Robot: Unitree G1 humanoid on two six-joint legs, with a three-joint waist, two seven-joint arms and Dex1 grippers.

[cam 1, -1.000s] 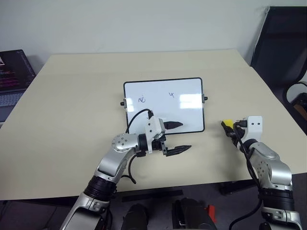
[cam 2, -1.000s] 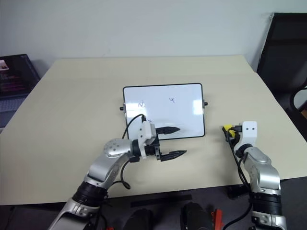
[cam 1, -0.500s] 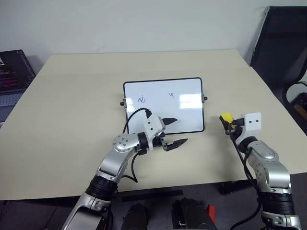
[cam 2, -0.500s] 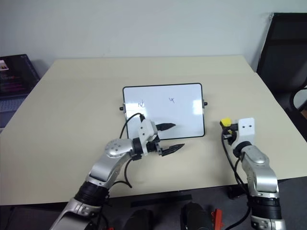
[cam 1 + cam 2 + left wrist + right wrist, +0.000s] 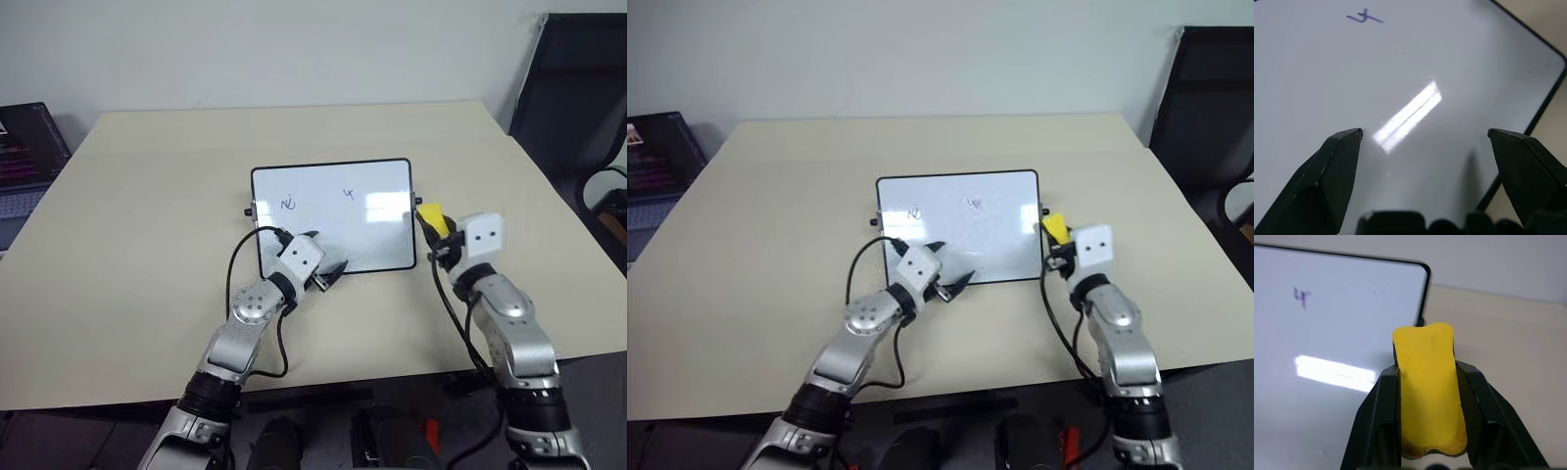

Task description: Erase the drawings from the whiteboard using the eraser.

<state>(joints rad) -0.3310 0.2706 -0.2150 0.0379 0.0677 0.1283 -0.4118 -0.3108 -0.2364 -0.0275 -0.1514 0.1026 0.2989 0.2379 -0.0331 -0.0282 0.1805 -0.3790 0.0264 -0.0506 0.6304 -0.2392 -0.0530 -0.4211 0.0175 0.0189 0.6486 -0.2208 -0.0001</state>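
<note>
The whiteboard [image 5: 333, 178] lies flat in the middle of the beige table [image 5: 147, 215]. Two of the drawings show on it, one scribble [image 5: 288, 204] at its left and one [image 5: 348, 194] near its middle, the latter also seen from both wrists [image 5: 1365, 17] [image 5: 1302, 296]. My left gripper [image 5: 325, 253] hovers open over the board's near edge, its fingers [image 5: 1337, 161] spread wide above the glossy surface [image 5: 1449, 58]. My right gripper [image 5: 1428, 372] is shut on the yellow eraser [image 5: 432, 217], held just off the board's right edge beside the black knob.
A laptop [image 5: 24, 157] with a lit screen sits off the table's left side. A black chair [image 5: 578, 98] stands past the right corner. Bare tabletop surrounds the board on all sides.
My left gripper swung from beside the board's front edge onto it and turned toward the board. My right gripper rose and carried the eraser left to the board's right edge.
</note>
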